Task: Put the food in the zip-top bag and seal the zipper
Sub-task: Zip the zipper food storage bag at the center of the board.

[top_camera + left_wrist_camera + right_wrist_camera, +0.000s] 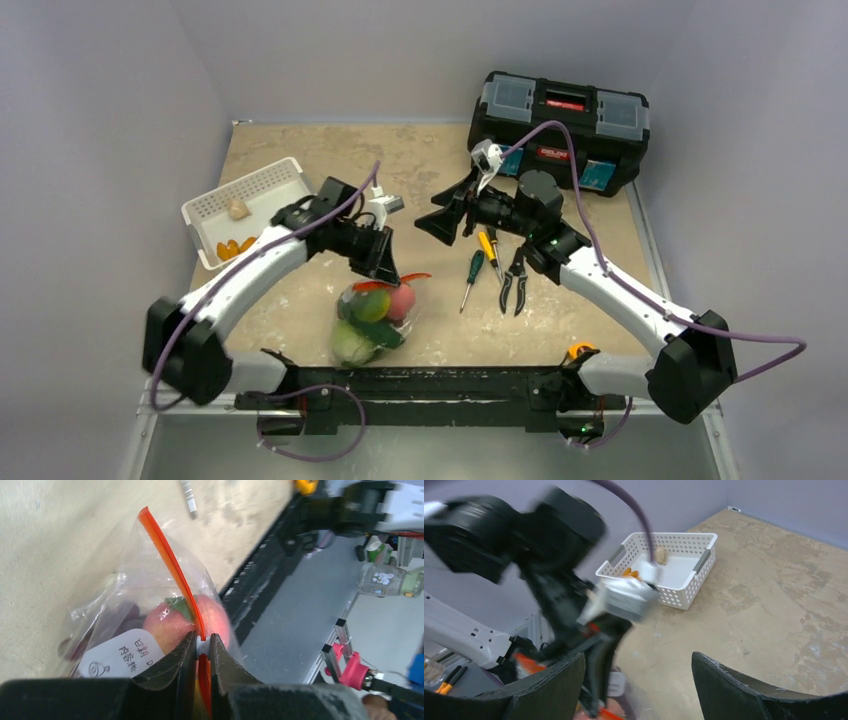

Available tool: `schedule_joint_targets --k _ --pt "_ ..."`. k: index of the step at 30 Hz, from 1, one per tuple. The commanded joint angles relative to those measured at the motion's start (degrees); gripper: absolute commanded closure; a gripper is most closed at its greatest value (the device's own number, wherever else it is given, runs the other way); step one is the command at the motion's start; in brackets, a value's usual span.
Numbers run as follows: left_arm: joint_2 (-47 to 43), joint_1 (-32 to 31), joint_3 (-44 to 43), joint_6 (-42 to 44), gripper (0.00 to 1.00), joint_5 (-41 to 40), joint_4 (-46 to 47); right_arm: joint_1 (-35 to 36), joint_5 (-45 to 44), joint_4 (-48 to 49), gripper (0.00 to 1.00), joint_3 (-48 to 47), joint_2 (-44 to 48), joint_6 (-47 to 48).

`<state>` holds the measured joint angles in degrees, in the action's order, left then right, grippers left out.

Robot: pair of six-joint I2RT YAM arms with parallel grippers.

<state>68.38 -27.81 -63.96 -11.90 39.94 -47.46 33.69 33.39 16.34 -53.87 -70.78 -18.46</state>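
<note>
Left gripper [385, 262], overhead view: just left of centre, jaws closed on the orange-red zipper [400, 281] at the upper end of the zip-top bag [345, 300]. The bag hung from the gripper at lower centre, near the rail by the arm bases. Through the plastic I noted the peach [402, 300], the green round fruit [370, 305], the cucumber [386, 333] and the cabbage [352, 345]. Right gripper [437, 222] stood to the right of the left one, clear of the bag, jaws spread wide and holding nothing. Screwdrivers [472, 270] and pliers [515, 280] lay just right of centre; a black toolbox [558, 125] sat at upper right and a white slotted basket [262, 178] at upper left.

Left wrist view: both fingers [227, 670] pinched the zipper [170, 560] at lower centre, and the strip ran from there toward the upper left. The peach [165, 625] pressed against the bag wall [150, 580] just above the fingertips. A white label [120, 655] showed at lower left, with the dark grape bunch [127, 615] left of the peach.

Right wrist view: the two fingers [554, 685] sat at the bottom edge, wide apart, nothing between them. The left arm [559, 555] filled the left half, blurred. The basket [684, 545] stood at upper centre.
</note>
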Motion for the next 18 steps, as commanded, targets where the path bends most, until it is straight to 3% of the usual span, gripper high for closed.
schedule_joint_targets --k 1,6,9,13,18 --pt "6.24 -0.09 2.97 -1.11 1.00 2.32 6.16 -0.12 -1.44 2.86 0.22 1.44 1.16 -2.41" --pt "-1.83 -0.14 -8.20 2.52 1.00 1.94 -5.12 -0.10 -1.38 0.67 0.21 2.33 2.67 -0.23" --pt "-3.86 -0.12 -10.79 3.35 1.00 2.14 -6.46 -0.14 -0.17 0.31 0.21 1.98 2.22 0.90" --pt "-4.08 -0.11 -4.81 4.16 1.00 2.60 -1.65 -0.18 0.45 -0.05 0.21 1.08 1.59 1.05" --pt "1.86 -0.11 2.77 3.03 1.00 3.23 3.27 -0.09 3.09 -4.12 0.20 -1.15 0.20 4.81"
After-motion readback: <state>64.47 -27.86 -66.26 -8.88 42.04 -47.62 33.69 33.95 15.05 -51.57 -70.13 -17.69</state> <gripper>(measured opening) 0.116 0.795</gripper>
